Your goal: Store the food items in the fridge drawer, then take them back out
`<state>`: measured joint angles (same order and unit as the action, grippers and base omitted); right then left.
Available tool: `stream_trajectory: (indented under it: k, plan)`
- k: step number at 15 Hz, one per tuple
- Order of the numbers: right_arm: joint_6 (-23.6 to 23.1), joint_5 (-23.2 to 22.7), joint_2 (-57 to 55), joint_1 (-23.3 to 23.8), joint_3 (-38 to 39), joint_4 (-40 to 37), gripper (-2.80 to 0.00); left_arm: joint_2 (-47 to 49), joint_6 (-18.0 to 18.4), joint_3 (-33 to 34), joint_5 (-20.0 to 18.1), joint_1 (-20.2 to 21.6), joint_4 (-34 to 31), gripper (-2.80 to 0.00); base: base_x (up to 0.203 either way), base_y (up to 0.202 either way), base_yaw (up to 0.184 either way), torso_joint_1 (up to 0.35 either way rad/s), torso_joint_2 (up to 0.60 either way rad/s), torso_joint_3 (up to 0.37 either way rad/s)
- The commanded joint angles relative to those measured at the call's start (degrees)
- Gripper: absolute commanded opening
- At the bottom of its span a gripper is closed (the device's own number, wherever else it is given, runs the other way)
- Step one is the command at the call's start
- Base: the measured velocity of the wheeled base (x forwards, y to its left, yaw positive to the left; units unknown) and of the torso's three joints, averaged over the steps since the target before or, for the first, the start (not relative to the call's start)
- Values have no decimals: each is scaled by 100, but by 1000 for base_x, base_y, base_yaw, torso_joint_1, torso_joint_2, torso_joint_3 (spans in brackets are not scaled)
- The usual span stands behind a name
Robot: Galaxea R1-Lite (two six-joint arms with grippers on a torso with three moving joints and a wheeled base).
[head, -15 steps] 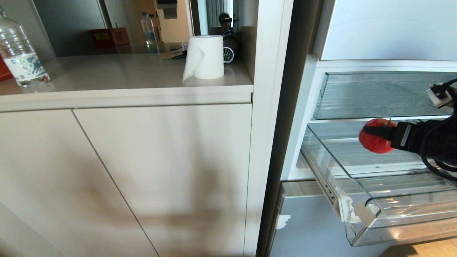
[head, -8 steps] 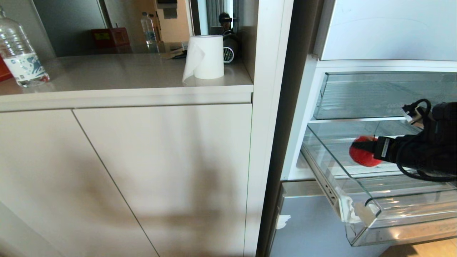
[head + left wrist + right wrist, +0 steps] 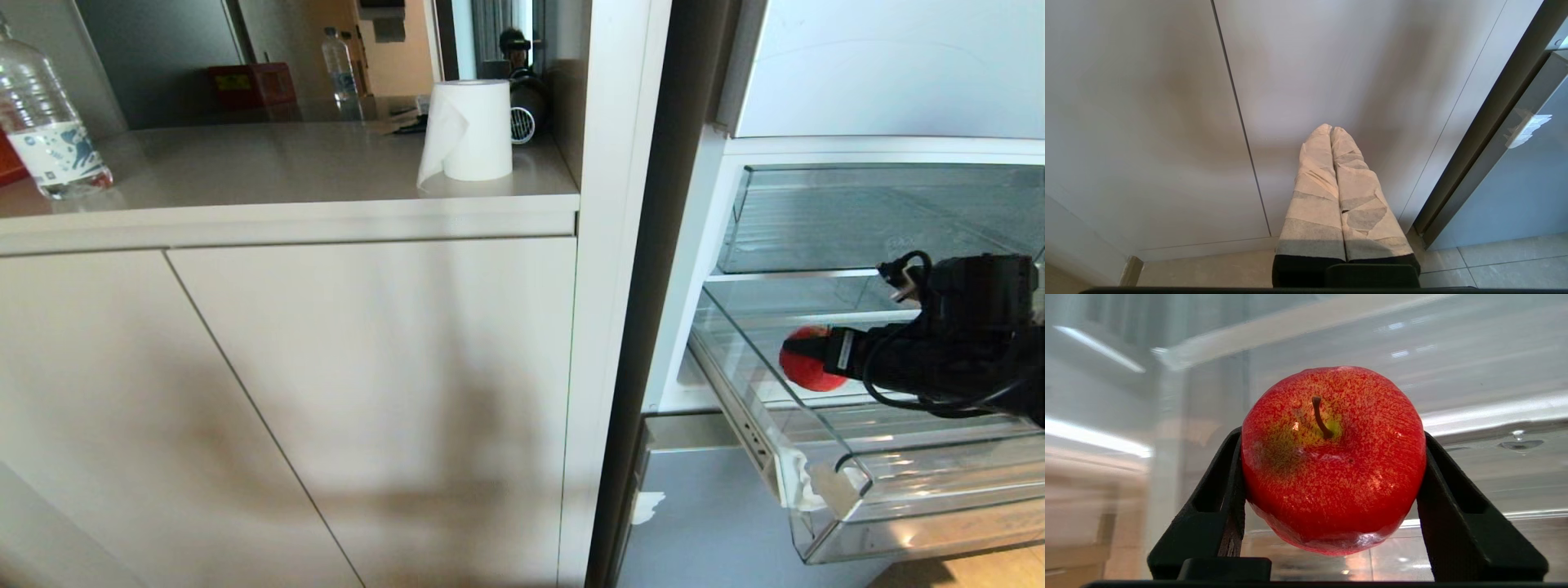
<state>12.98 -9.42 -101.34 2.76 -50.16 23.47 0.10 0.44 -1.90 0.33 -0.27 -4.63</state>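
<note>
The right gripper (image 3: 804, 359) has come down and moved left since a moment ago, and it now holds the red apple (image 3: 804, 361) tight between its two black fingers (image 3: 1224, 498) low inside the clear fridge drawer (image 3: 824, 490). This looks like the putting-in step, so next it should lower the apple onto the drawer floor and let go. The arm hides the apple's right side and the drawer runs off the right edge, while the left gripper (image 3: 1331, 132), fingers pressed together and empty, hangs by the cupboard door (image 3: 1147, 102).
</note>
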Motion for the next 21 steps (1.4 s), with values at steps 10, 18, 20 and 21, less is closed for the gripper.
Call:
stream_trajectory:
  k: [10,18,20,21]
  plan:
    - [33,134,53,-3,-81,9,0,8,0,5,2,0,-3,-280,0,0,0,0,0,0]
    - [-415,541,2811,-43,975,-2,-280,8,0,-3,2,0,-3,-280,0,0,0,0,0,0]
    - [-440,551,3778,-49,1273,-108,-280,8,0,3,2,0,-3,-280,0,0,0,0,0,0]
    - [-447,554,4323,-51,1412,-273,-280,8,0,-3,2,0,-3,-280,0,0,0,0,0,0]
